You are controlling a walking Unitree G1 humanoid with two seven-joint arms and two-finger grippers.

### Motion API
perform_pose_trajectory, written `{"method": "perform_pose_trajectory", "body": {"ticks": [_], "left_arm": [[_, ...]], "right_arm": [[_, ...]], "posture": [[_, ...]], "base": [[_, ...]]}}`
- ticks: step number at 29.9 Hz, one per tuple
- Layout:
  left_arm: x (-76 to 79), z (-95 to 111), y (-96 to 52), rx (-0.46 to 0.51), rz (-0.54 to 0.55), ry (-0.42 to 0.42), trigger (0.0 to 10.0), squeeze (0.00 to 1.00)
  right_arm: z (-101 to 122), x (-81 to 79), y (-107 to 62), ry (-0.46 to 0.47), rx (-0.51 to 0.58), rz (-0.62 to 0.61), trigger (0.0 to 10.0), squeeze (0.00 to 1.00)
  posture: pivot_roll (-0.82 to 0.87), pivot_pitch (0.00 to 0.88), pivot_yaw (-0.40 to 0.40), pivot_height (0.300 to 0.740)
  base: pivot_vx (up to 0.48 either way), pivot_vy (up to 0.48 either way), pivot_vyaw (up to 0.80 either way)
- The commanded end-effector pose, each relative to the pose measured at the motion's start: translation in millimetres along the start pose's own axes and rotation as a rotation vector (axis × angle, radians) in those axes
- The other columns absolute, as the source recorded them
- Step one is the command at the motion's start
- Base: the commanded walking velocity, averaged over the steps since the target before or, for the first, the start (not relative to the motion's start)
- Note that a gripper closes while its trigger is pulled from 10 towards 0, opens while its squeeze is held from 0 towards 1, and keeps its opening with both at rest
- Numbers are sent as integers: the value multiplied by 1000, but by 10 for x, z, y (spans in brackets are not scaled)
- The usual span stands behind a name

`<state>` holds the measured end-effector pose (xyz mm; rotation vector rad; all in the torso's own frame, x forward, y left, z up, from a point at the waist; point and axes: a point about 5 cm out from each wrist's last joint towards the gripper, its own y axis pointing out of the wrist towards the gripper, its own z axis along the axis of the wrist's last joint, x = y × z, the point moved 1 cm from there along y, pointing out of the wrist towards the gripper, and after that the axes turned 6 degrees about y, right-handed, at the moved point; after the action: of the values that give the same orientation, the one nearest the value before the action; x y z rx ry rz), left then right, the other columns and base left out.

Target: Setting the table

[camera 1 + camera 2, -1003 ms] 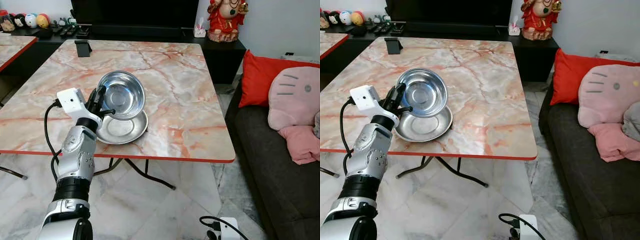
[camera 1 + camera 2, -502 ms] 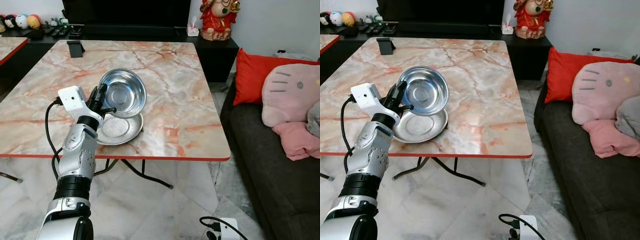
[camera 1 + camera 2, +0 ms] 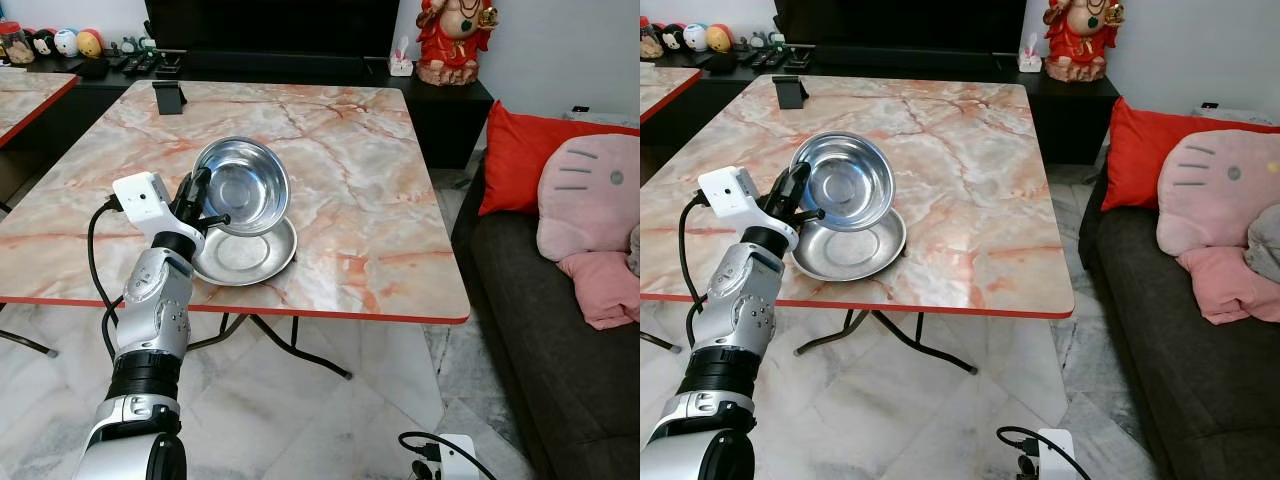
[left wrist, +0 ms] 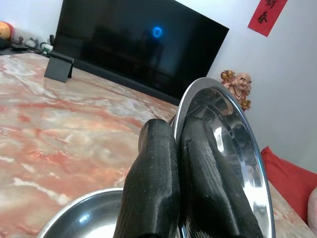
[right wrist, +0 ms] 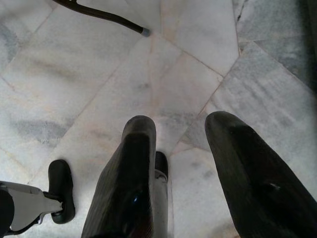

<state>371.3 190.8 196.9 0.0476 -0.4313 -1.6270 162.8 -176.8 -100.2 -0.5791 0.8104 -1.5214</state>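
Pinching bowl rim, left pincer

Your left arm reaches forward and up from the lower left, elbow bent, wrist camera box on top. Your left gripper has its two black fingers pinched tight together (on a thin metal rim). Your right gripper hangs idle, pointing downward, fingers spread apart.

marble table, steel plate, black stand
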Motion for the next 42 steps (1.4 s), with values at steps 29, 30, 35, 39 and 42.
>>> {"method": "perform_pose_trajectory", "body": {"ticks": [29, 30, 35, 39, 42], "left_arm": [[149, -19, 20, -21, -95, 8, 10000, 0], [179, -65, 0, -49, -129, 7, 10000, 0], [245, -210, -88, -144, -223, 38, 10000, 0], [190, -301, -146, -241, -240, 43, 10000, 0], [108, -315, -174, -285, -222, 41, 10000, 0]], "right_arm": [[-5, -3, 1, 17, -6, 5, 10000, 0], [-5, -2, 1, 19, -6, 4, 10000, 0], [-8, 1, -1, 19, -5, 1, 10000, 0], [-6, 5, 0, 19, -5, -1, 10000, 0], [-6, 6, 0, 17, -6, 0, 10000, 0]], "posture": [[50, 0, -14, 740], [50, 0, -14, 740], [50, 0, -12, 740], [51, 0, -13, 740], [54, 0, -12, 740]], "base": [[204, 0, 0], [0, 0, 0], [0, 0, 0], [0, 0, 0], [0, 0, 0]]}}
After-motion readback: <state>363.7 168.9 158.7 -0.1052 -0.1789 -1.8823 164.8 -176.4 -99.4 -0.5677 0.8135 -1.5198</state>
